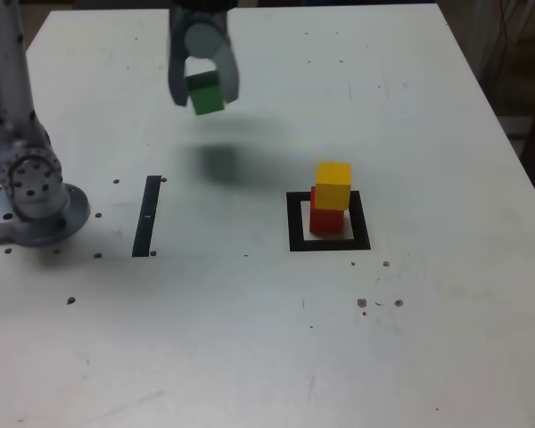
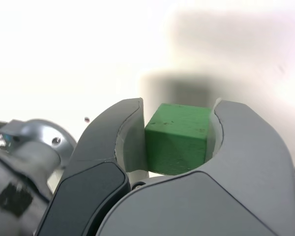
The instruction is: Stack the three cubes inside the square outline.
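My gripper (image 1: 204, 96) hangs above the table at the back of the exterior view, shut on the green cube (image 1: 206, 94). The wrist view shows the green cube (image 2: 178, 138) clamped between both fingers (image 2: 119, 142), lifted off the surface, its shadow on the table below. Inside the square outline (image 1: 294, 225) the yellow cube (image 1: 333, 185) sits on the red cube (image 1: 325, 218), a little skewed. That stack is to the exterior view's right of my gripper and nearer the front.
A thin black strip (image 1: 146, 216) lies on the white table (image 1: 250, 339) at the exterior view's left of the outline. The arm's grey base (image 1: 31, 192) stands at the left edge. Small dark specks dot the tabletop.
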Controlling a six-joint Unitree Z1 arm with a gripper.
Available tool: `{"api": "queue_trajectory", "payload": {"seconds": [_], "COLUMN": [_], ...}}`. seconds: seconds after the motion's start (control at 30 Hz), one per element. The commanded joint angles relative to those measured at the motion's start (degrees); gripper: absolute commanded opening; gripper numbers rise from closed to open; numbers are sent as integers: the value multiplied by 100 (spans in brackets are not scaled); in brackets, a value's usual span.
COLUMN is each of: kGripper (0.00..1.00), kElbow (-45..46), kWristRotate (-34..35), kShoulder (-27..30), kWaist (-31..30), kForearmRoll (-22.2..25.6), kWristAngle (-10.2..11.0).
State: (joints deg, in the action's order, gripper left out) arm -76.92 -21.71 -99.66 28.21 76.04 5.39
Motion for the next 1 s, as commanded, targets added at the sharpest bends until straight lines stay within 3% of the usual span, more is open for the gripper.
{"api": "queue_trajectory", "payload": {"seconds": [0.0, 0.23, 0.43, 0.7, 0.97], "kGripper": [13, 13, 13, 13, 13], "kElbow": [-365, -1471, -2226, -3087, -3157], "kWristRotate": [151, 720, 1082, 1294, 1568], "kShoulder": [3, -220, -672, -1294, -1387], "kWaist": [-287, -1537, -2231, -2722, -3097], "kForearmRoll": [424, 936, 1237, 1543, 1579], "kWristAngle": [39, 31, -3, -190, -245]}}
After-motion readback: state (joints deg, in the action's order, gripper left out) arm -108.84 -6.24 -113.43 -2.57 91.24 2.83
